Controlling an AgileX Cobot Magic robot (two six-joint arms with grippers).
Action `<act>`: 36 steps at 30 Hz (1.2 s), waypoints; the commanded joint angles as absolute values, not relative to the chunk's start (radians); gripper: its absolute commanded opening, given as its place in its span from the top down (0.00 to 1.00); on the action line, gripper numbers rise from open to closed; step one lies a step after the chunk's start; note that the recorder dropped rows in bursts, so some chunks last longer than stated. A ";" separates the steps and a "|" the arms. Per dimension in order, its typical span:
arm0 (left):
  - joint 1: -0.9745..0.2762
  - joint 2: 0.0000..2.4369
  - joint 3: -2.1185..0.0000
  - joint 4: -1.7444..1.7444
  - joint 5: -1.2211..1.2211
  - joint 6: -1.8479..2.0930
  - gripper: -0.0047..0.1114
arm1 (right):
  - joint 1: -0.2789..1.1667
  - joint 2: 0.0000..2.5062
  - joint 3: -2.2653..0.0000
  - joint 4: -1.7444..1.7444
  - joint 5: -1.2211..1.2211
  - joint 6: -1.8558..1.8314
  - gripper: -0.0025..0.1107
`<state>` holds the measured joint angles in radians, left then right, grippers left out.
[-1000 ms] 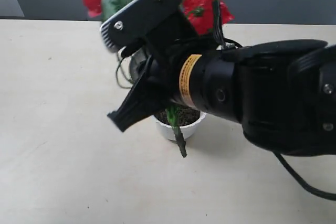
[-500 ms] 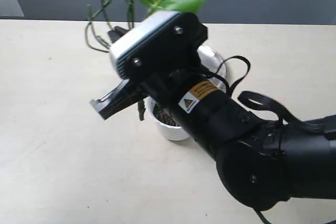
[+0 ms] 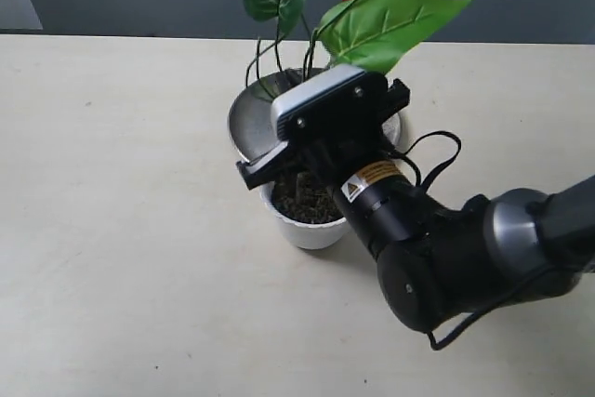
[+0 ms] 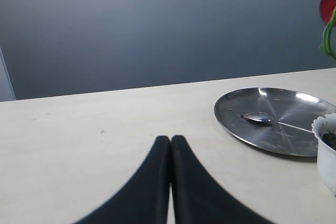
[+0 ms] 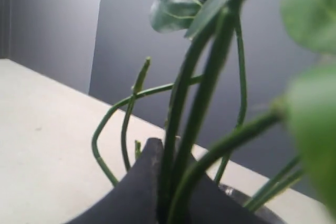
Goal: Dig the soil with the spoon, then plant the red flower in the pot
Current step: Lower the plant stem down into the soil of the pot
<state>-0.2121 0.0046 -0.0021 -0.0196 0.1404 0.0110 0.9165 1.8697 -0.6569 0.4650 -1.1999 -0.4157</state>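
The red flower [image 3: 376, 20] stands upright over the white pot [image 3: 307, 227], its red blooms at the top edge of the exterior view. My right gripper [image 3: 279, 163] is shut on the green stems [image 5: 202, 108], just above the dark soil [image 3: 302, 197]. The gripper hides the stems' lower ends. The silver spoon [image 4: 261, 118] lies in the round steel plate [image 4: 283, 135] beside the pot [image 4: 326, 150]. My left gripper [image 4: 170, 139] is shut with nothing in it, well above the table and away from the plate. It does not appear in the exterior view.
The steel plate [image 3: 249, 118] sits directly behind the pot, touching or nearly touching it. My right arm's bulky wrist [image 3: 437, 248] fills the space to the right of the pot. A dark wall runs along the table's far edge.
My right arm swung the flower from a tilt at the pot's side to upright over the pot and lowered it towards the soil. The plate has come back into view.
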 commanded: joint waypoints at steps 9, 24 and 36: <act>-0.219 0.000 0.000 -0.016 0.127 0.011 0.95 | 0.908 2.004 -0.654 0.427 -1.221 -0.406 0.98; -0.219 0.000 0.000 -0.016 0.127 0.011 0.95 | 0.908 1.998 -0.654 0.368 -1.112 -0.458 0.98; -0.219 0.000 0.000 -0.016 0.127 0.011 0.95 | 0.908 1.998 -0.654 0.388 -1.038 -0.451 0.98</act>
<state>-0.2121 0.0046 -0.0021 -0.0196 0.1404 0.0110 0.9112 1.9911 -0.6646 0.3867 -1.1504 -0.4526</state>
